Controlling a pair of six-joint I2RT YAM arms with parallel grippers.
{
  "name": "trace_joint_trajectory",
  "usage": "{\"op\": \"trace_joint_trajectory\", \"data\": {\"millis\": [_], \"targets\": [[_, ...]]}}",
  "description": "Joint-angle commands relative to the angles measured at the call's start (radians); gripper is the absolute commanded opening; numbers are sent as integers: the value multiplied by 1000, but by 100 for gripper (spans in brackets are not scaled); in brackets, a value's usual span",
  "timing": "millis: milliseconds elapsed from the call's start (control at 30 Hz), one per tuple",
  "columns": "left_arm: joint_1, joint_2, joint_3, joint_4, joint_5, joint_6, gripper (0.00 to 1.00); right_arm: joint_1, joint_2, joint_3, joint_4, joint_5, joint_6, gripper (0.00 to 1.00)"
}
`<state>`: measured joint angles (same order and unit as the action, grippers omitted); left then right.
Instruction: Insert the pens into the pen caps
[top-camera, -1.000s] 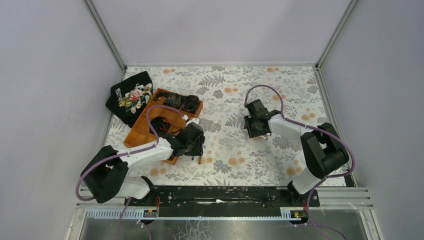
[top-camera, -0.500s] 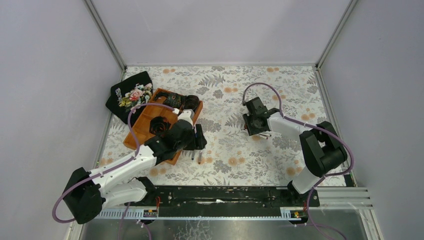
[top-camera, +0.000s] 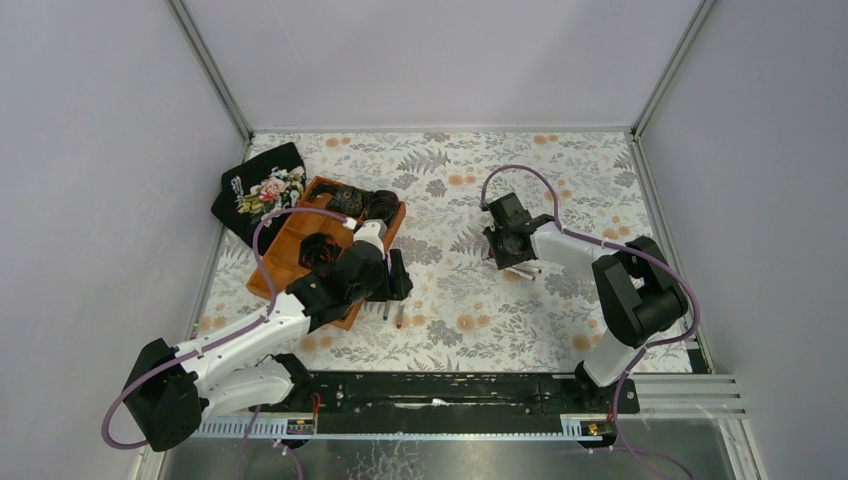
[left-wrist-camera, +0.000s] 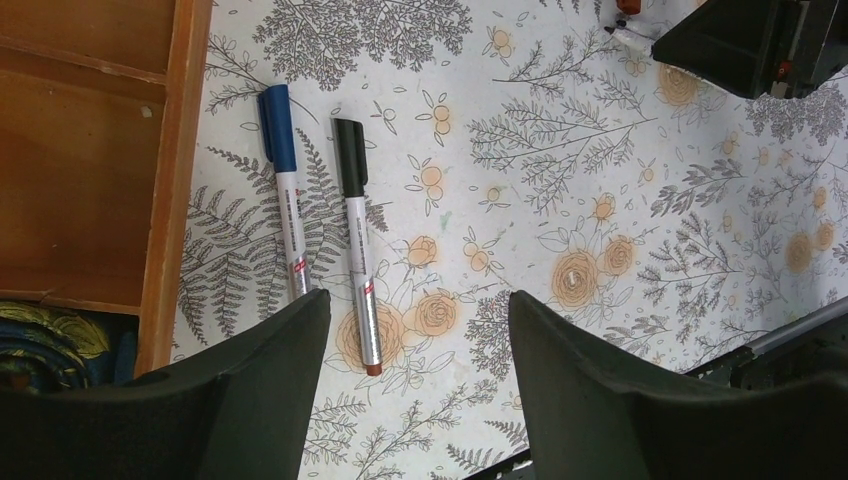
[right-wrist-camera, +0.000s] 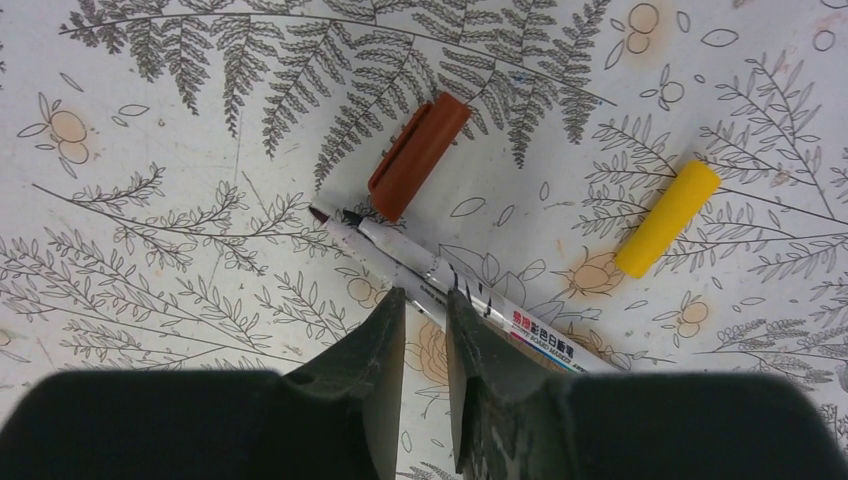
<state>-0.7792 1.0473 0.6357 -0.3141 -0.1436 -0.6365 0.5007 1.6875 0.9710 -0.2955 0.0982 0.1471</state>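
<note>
The orange-brown wooden tray (top-camera: 285, 264) is holding some dark round items (top-camera: 320, 250), too small to name. The left wrist view is showing bare wood and a dark, yellow-patterned item there. Just beside the tray a blue-capped white marker pen (left-wrist-camera: 287, 190) and a black-capped white marker pen (left-wrist-camera: 357, 250) are lying parallel, under the widely released left gripper (left-wrist-camera: 418, 300).

The right wrist view is showing two uncapped white pens (right-wrist-camera: 500, 305), one reading "BOARD MARKER" in red, near a red-brown plastic cap (right-wrist-camera: 418, 155) and a yellow plastic cap (right-wrist-camera: 667, 218). The right gripper (right-wrist-camera: 425, 300) is hanging over them with its jaws almost together. I cannot tell if it is pinching one.
</note>
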Motion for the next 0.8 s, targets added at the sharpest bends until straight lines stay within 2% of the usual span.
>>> {"op": "trace_joint_trajectory", "data": {"millis": [0, 500, 700, 767], "targets": [[-7, -16, -15, 38, -32, -11, 65, -4, 9, -9, 0, -45, 1, 25], [-7, -35, -27, 55, -27, -15, 67, 9, 17, -12, -27, -122, 2, 26], [-6, -61, -42, 70, -17, -27, 68, 77, 81, 35, -78, -42, 20, 27], [-7, -63, -46, 77, -11, -35, 68, 112, 109, 55, -96, -4, 35, 25]]}}
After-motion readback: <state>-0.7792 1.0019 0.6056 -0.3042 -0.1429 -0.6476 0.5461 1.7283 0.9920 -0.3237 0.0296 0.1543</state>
